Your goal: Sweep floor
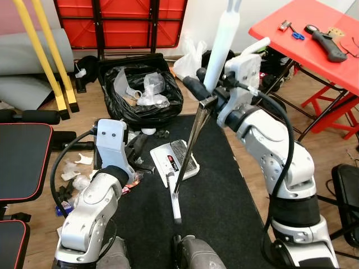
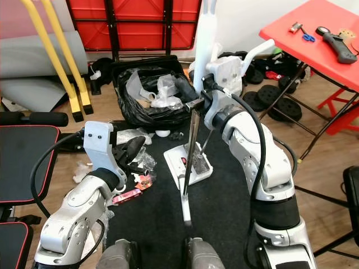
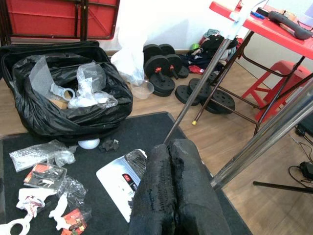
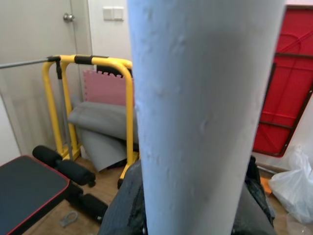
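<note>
Gripping a white broom handle [image 1: 223, 39], right tool [image 1: 197, 84]; dustpan [image 1: 175, 160] label unreadable.

I see a red folding table [image 1: 314, 39] off to the right of the right claw, carrying a black tool [image 1: 325, 43] and blue scissors [image 1: 297, 35]. Behind it lie black weight plates [image 2: 269, 95]. Yellow bars [image 1: 47, 56] stand far left, beside a black bench [image 1: 19, 159].
</note>
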You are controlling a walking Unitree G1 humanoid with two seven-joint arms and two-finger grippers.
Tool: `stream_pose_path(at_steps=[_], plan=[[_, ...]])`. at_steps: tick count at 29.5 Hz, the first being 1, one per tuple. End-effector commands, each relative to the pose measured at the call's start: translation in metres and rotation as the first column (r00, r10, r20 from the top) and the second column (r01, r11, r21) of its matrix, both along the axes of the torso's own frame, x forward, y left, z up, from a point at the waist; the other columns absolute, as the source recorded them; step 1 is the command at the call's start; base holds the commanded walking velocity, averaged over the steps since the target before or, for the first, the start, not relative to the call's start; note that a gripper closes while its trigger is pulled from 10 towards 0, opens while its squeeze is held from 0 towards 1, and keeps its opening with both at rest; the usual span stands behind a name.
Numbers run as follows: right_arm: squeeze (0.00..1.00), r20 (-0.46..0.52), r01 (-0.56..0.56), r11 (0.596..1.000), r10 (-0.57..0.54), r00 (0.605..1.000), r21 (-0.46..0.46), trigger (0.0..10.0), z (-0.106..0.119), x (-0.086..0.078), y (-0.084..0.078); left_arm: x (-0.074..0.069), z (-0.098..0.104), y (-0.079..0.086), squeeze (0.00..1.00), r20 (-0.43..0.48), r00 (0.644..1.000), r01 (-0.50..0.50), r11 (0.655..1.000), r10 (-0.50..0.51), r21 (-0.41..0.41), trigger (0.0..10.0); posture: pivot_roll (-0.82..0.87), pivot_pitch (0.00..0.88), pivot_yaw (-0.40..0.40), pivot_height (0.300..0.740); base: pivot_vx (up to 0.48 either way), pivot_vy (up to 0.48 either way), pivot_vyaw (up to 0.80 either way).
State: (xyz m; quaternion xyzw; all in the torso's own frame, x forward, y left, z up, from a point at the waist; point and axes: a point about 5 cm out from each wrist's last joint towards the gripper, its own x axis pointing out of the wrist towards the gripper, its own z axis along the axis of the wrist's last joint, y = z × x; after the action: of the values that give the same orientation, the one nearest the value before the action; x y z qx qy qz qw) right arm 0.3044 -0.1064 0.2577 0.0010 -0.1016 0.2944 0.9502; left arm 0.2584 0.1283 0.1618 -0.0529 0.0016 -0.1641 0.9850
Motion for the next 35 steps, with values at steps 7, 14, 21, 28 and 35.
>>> stream_pose_path(at_steps=[7,14,21,28,35], plan=[[0.00,0.191,0.039,0.999,-0.032,0.981,-0.035,0.0,0.010,-0.003,-0.001,0.000,-0.003,-0.004,0.00,-0.005,1.000,0.024,1.000,-0.024,-0.002,10.0,-0.13,0.174,-0.167,0.740,0.000,0.000,0.00],[0.00,0.014,0.008,0.908,-0.016,1.000,0.418,0.0,0.018,0.001,-0.011,0.002,-0.002,-0.004,0.00,0.002,1.000,0.020,1.000,-0.020,0.003,10.0,-0.14,0.180,-0.164,0.740,0.000,0.000,0.00],[0.00,0.096,0.057,0.965,-0.084,0.992,0.257,0.0,0.018,0.003,-0.013,0.002,-0.001,-0.004,0.00,0.002,1.000,0.020,1.000,-0.020,0.002,10.0,-0.14,0.184,-0.162,0.740,0.000,0.000,0.00],[0.00,0.192,0.073,0.986,-0.102,0.976,0.153,0.0,0.017,0.002,-0.004,0.003,-0.001,-0.004,0.00,0.004,1.000,0.020,1.000,-0.020,0.003,10.0,-0.14,0.186,-0.162,0.740,0.000,0.000,0.00],[0.00,0.157,0.060,0.978,-0.092,0.983,0.198,10.0,0.018,0.001,-0.010,0.004,0.002,-0.002,0.00,0.025,1.000,0.000,1.000,0.000,0.016,10.0,-0.14,0.189,-0.163,0.740,0.000,0.000,0.00]])
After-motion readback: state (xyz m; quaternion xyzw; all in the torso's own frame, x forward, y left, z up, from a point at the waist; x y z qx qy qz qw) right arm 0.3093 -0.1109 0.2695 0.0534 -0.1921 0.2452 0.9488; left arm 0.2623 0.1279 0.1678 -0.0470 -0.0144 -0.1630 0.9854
